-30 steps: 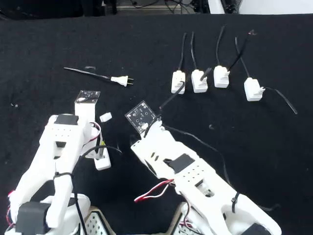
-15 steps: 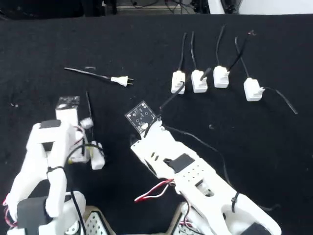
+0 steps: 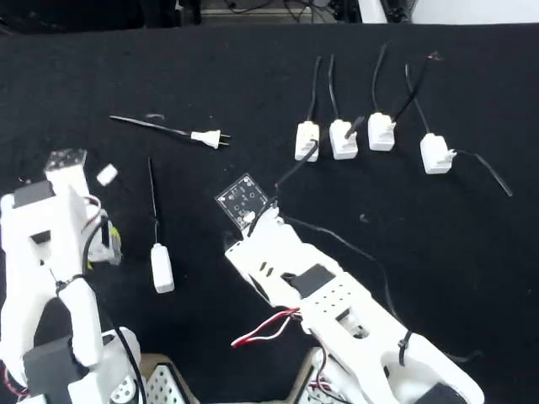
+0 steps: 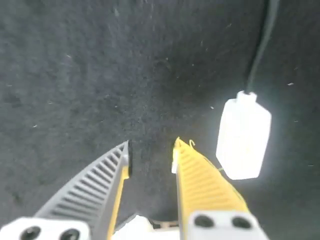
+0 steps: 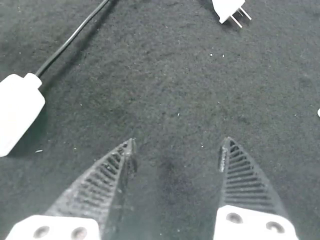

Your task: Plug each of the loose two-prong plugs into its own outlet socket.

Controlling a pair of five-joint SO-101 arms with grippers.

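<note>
A loose white two-prong plug (image 3: 209,137) lies at the back left on the black cloth, its thin cord trailing left; it also appears in the right wrist view (image 5: 229,9). A white outlet block (image 3: 162,268) on a black cord lies flat near the front left. My left gripper (image 4: 150,156) is open and empty, hovering just beside that outlet block (image 4: 243,145); in the high view the left arm (image 3: 50,219) stands at the far left. My right gripper (image 5: 179,147) is open over bare cloth, with a white corded block (image 5: 15,117) off to one side.
Several white blocks (image 3: 344,139) with black cords sit in a row at the back right, another (image 3: 435,154) at the row's end. The right arm (image 3: 320,295) stretches across the front middle. Thin cords run over the cloth near it.
The left arm has swung to the left, away from the outlet block, whose cord now shows. The block has shifted slightly left. The right arm has not moved.
</note>
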